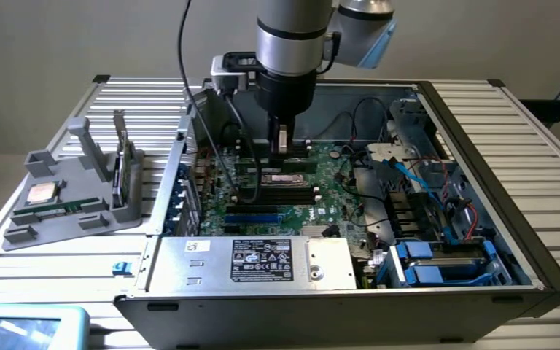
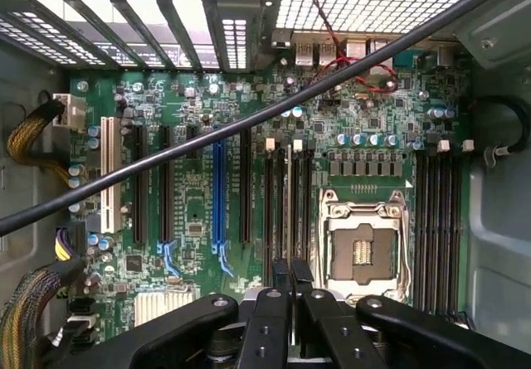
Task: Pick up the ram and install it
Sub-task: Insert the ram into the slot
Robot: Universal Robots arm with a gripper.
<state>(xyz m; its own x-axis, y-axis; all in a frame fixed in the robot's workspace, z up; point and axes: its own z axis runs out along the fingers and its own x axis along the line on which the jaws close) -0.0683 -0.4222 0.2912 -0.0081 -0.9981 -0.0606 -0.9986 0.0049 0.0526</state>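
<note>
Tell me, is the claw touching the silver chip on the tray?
Apart. The exterior view shows the gripper inside the computer case, the chip outside it.

One open computer case [image 1: 309, 321], one motherboard [image 2: 192, 191], one processor socket [image 2: 362, 249], one blue slot [image 2: 219, 186], one white slot [image 2: 106, 170], one grey holder [image 1: 27, 237], one ram [image 2: 288, 195] between two fingers [image 2: 280, 273].

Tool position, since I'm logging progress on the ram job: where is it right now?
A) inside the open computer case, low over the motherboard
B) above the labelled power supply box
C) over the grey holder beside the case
A: in the exterior view the tool hangs down inside the computer case, and the wrist view looks straight onto the green motherboard close below it.
</note>
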